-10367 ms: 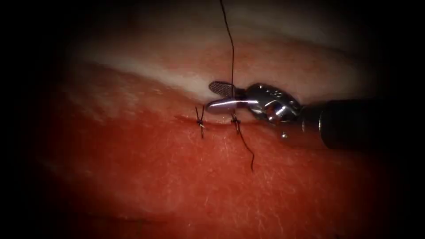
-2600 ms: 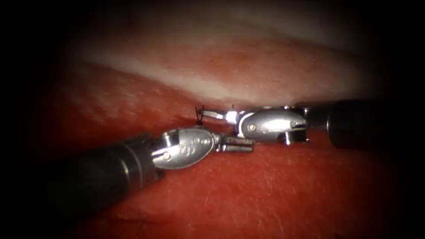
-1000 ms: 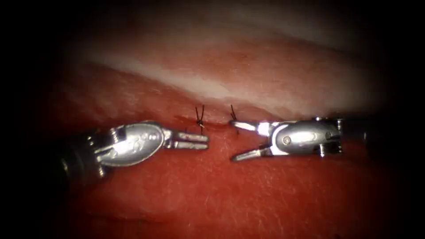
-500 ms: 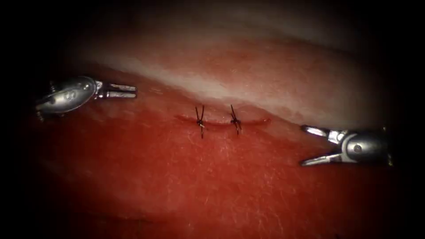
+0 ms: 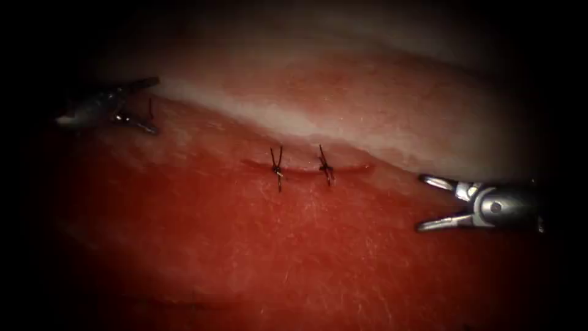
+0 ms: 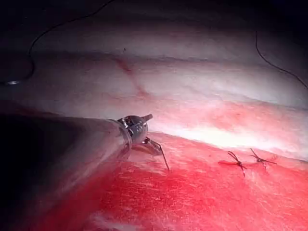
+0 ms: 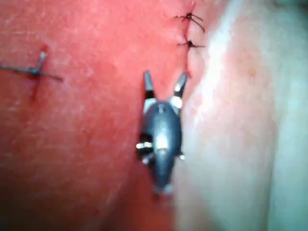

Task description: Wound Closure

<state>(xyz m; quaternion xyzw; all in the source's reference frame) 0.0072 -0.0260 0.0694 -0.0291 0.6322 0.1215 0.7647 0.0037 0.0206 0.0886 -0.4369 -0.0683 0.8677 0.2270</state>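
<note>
The cut (image 5: 306,168) runs across the middle of the tissue (image 5: 294,245), held together by two tied stitches (image 5: 277,167) (image 5: 325,167) with short cut ends. My left tool (image 5: 153,105) hovers far to the left of the cut, jaws open and holding nothing. My right tool (image 5: 421,203) sits to the right of the cut, jaws spread wide and empty. The left wrist view has the left tool (image 6: 159,142) open above the red tissue, with both stitches (image 6: 237,162) beyond it. In the right wrist view the right tool (image 7: 164,77) points at the stitches (image 7: 191,44).
A pale fatty band (image 5: 275,119) lies behind the cut. Loose dark thread (image 6: 48,31) and another strand (image 6: 274,65) rest on the pale tissue. A separate older stitch (image 7: 33,71) marks the red surface.
Both tools have drawn back from the cut, left tool to the far left, right tool to the right. The left jaws, slightly open half a second ago, now stand wide open.
</note>
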